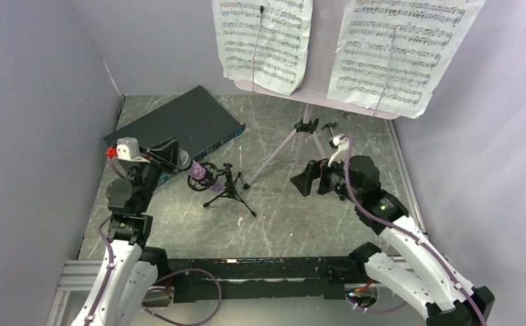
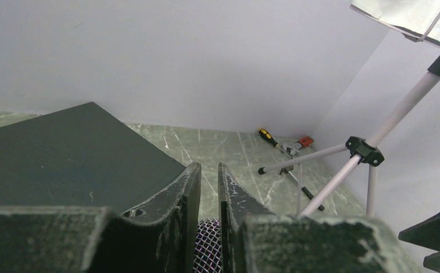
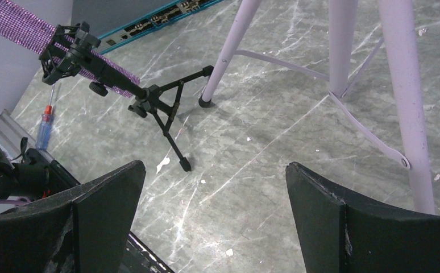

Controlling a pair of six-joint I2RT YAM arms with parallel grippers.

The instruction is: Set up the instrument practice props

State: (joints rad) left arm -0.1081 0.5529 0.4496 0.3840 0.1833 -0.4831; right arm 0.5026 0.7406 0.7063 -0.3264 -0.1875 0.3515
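This looks like a robotics lab test cell: plain pale-grey panels (image 1: 36,102) wall in a marble-patterned tabletop (image 1: 294,224) edged by an aluminium frame rail (image 1: 77,275), with a cabled left arm (image 1: 114,268) and right arm (image 1: 410,239) bolted along its near side.

A dark, flat rectangular box (image 1: 172,125) with a teal front edge was laid at an angle on the grey-green marbled worktop (image 1: 294,227), in the far left corner, close to the pale lilac-grey walls (image 1: 36,102). Small ports were seen along its teal face. A screwdriver with a yellow-and-black handle (image 2: 268,135) and a small red tool (image 2: 305,141) were seen just beside each other by the far wall. A slim red-and-blue screwdriver (image 3: 46,122) was seen near a silver metal rail (image 3: 1,128).
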